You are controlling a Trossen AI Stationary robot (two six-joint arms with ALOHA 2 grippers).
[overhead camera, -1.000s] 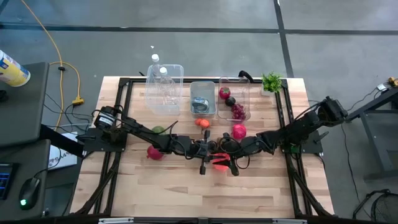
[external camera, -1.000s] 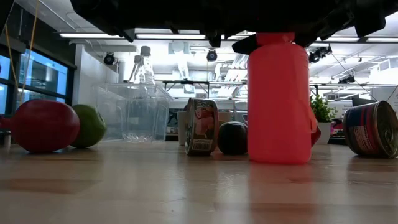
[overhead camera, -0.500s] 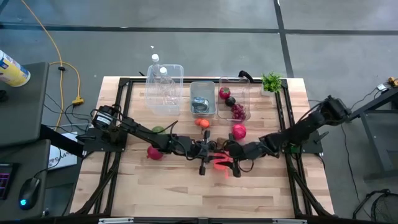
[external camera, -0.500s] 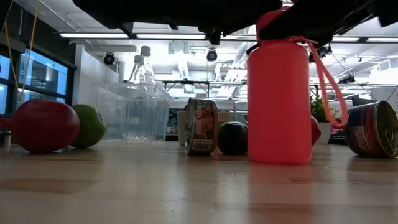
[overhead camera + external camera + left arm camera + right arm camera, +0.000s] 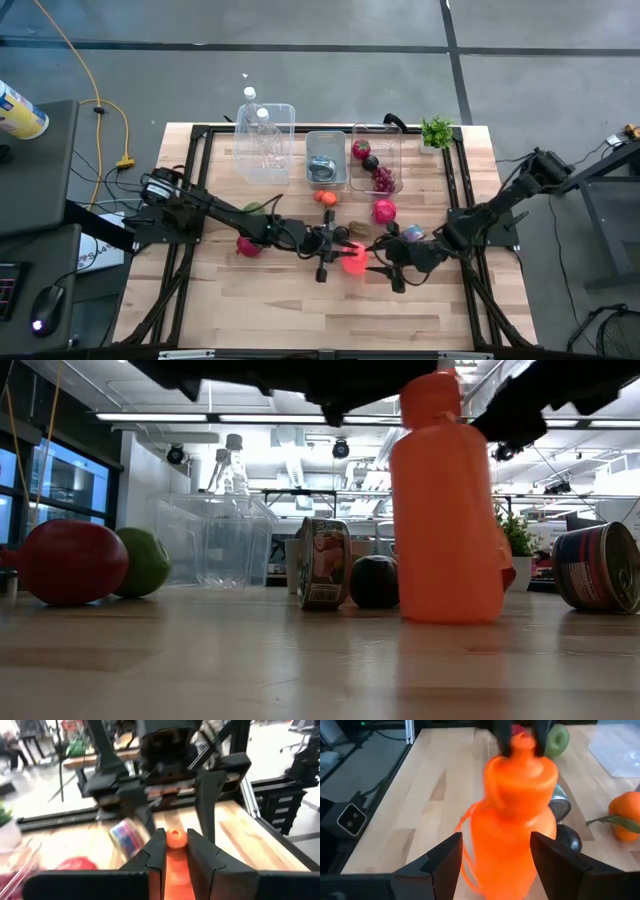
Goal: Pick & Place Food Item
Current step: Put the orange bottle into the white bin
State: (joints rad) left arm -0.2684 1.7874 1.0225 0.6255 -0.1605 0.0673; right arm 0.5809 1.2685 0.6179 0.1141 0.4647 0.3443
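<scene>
An orange-red plastic bottle point(image 5: 352, 262) stands near the middle of the table, slightly tilted in the low view point(image 5: 445, 510). My left gripper point(image 5: 337, 243) reaches in from the table's left and is shut on the bottle's top. My right gripper point(image 5: 383, 270) is just to the bottle's right, open. In the right wrist view its fingers point(image 5: 445, 865) stand apart with the bottle point(image 5: 517, 820) ahead of them, touching nothing. My left gripper pinches the bottle's cap point(image 5: 175, 838) between its two fingers point(image 5: 504, 735), one on each side. The fingers come nearly level from the table's left. The bottle hangs upright below them, a little tilted, with its base point(image 5: 450, 618) at the tabletop.
A red apple point(image 5: 248, 245) and a green lime point(image 5: 256, 208) lie under the left arm. An orange point(image 5: 325, 197), a red fruit point(image 5: 384, 211) and a can point(image 5: 413, 233) lie nearby. Clear bins point(image 5: 265, 140) line the far edge. The near half of the table is bare wood.
My right gripper has drawn back from the bottle toward the table's right and near side, swinging as it went. The bottle's strap, pulled out to the right half a second ago, now hangs against its side. The bottle has tipped slightly while my left gripper keeps its top.
</scene>
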